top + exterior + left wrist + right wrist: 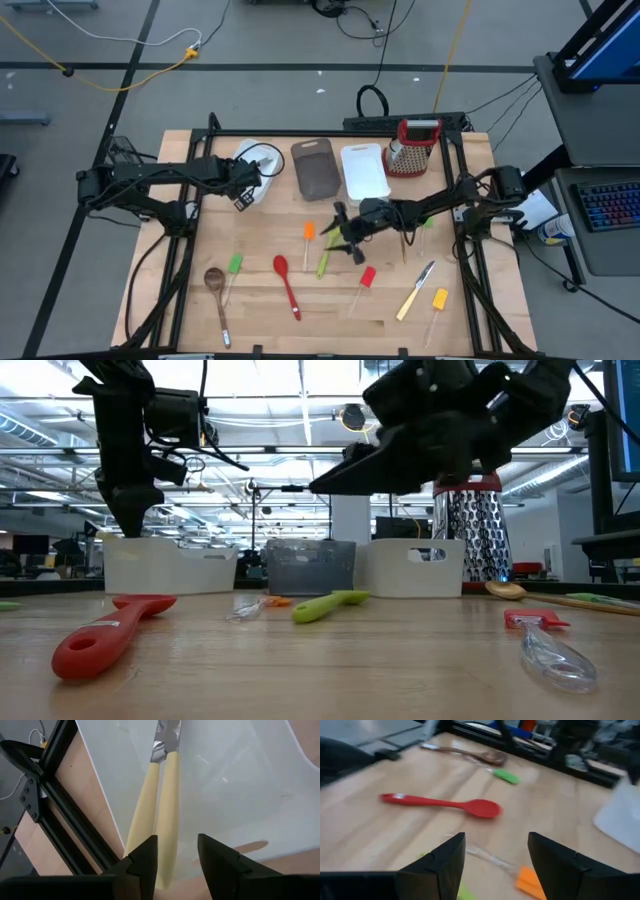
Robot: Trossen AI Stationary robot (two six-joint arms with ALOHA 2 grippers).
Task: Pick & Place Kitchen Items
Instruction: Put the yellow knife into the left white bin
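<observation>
My left gripper (pixel 245 192) hangs open over a white tub (pixel 258 165) at the table's far left. Two cream-handled knives (pixel 167 795) lie side by side in that tub (pixel 240 780). Their handle ends show below and between my left gripper's (pixel 177 845) fingers. My right gripper (pixel 345 237) is open and bare above the table's middle. It sits over a green spoon and beside an orange spatula (pixel 532 880). A red spoon (pixel 445 804) lies beyond it on the wood.
Toward the near edge lie a wooden spoon (pixel 215 285), green spatula (pixel 234 266), red spatula (pixel 367 278), another cream-handled knife (pixel 415 295) and yellow spatula (pixel 439 300). At the back stand a brown tub (pixel 316 167), a second white tub (pixel 364 170) and a grater (pixel 412 148).
</observation>
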